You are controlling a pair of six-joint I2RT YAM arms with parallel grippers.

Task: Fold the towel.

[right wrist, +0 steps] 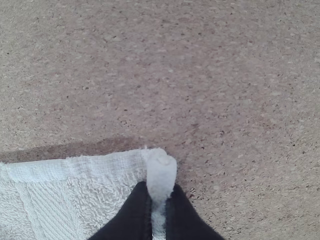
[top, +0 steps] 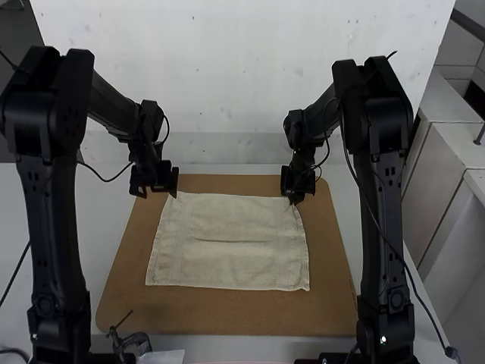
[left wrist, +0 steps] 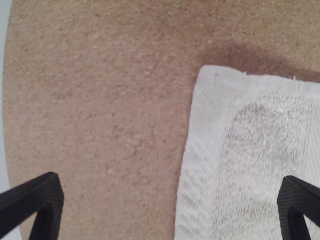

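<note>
We are seeing the towel (top: 227, 262) lying spread almost flat, a shallow crease running across its middle, and we are judging it light, limp and unlikely to break. Its looped pile is looking grippy rather than slippery, so the likelier trouble is a single layer sagging or rucking between two holds. Seen from the high view, its far corners are sitting at about half past ten and two o'clock from its centre. At two o'clock the right gripper (right wrist: 160, 190) is pinching that corner, its black fingers together on a narrow, bunched ridge of cloth; we are counting that as a sound hold, though a small one. At half past ten the left gripper (left wrist: 170, 182) is holding nothing, its fingers wide apart, one over the towel and the other beyond its side edge. We are favouring the thick hem right at that corner for the second grip, since a bite too far in would be gathering loose cloth. Lifting both corners evenly, then drawing them toward six o'clock, would be keeping the fold square. Around the towel the brown board (top: 227, 311) is showing on every side, and beyond it, at nine o'clock, the pale table (top: 98, 220) is extending.
</note>
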